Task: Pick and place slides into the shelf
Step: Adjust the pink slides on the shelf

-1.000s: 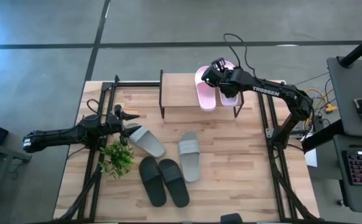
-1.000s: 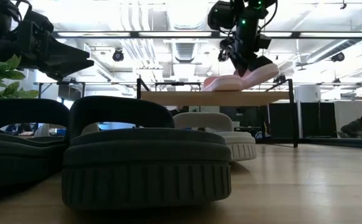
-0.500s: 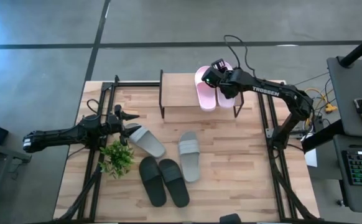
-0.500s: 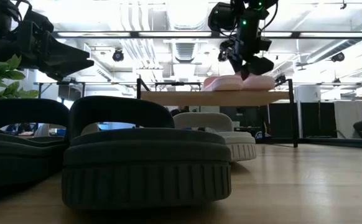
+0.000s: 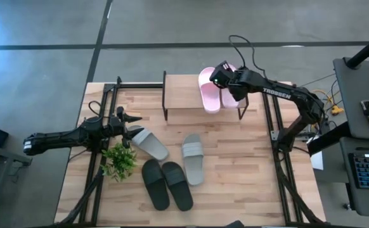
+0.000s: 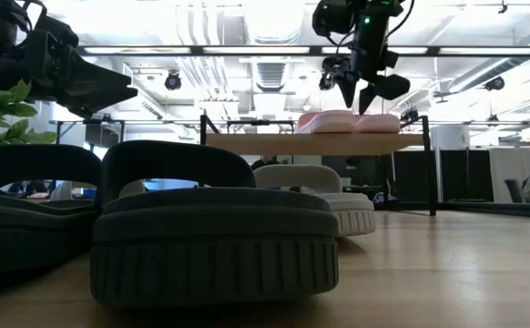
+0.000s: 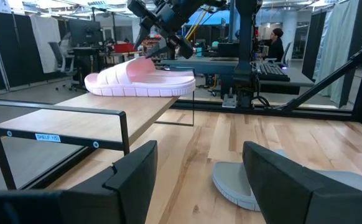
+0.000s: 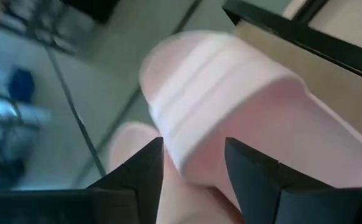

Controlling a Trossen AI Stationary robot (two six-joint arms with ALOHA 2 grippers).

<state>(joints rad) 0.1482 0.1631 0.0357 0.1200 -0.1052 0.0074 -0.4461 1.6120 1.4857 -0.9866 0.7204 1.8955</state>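
My right gripper point(image 6: 363, 88) hangs just above the second pale pink slide point(image 6: 381, 122), fingers spread and clear of it; slide lies flat on the small wooden-topped black-framed shelf point(image 5: 187, 100), beside its pale pink mate point(image 5: 208, 90), so the pair looks placed. My left gripper point(image 5: 129, 120) waits with fingers apart beside a grey slide point(image 5: 149, 143) on the tabletop point(image 5: 235, 164). The other grey slide point(image 5: 193, 158) and black pair point(image 5: 166, 183) are not yet shelved.
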